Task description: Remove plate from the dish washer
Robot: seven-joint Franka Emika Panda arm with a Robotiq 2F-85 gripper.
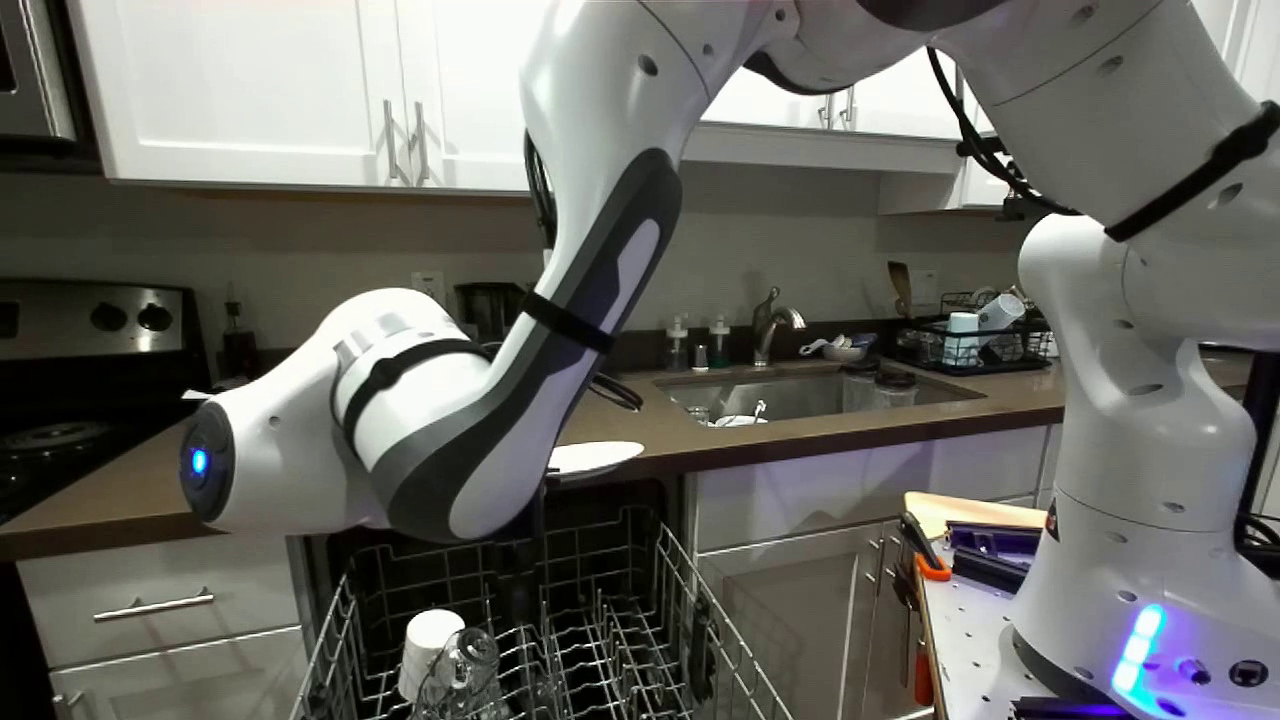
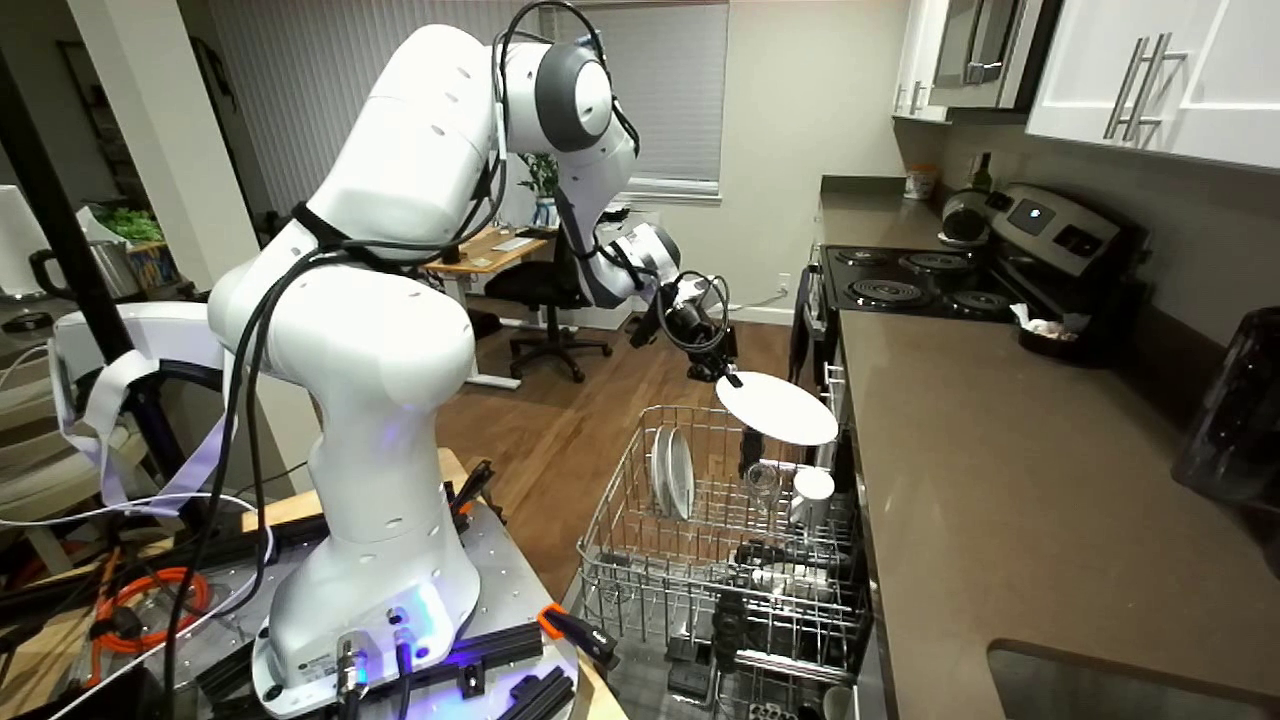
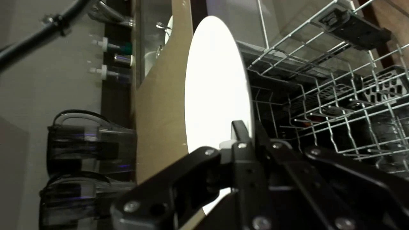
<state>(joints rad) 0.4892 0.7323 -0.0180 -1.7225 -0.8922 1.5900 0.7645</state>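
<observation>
Claw (image 3: 250, 129) grips the plate (image 2: 777, 408) by its edge, in open air above the rack (image 2: 650, 571).

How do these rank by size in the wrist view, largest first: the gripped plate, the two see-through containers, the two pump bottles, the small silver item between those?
1. Plate, helped by nearness
2. See-through containers: too alike to rank, lower one cropped
3. Pump bottles: too alike to rank
4. Small silver item

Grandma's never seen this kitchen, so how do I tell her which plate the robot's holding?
Find the dishwasher rack beside the brown counter. Higher up, the black gripper pinches a white plate by its edge. Other plates stand in the rack; only this one is held up.
</observation>
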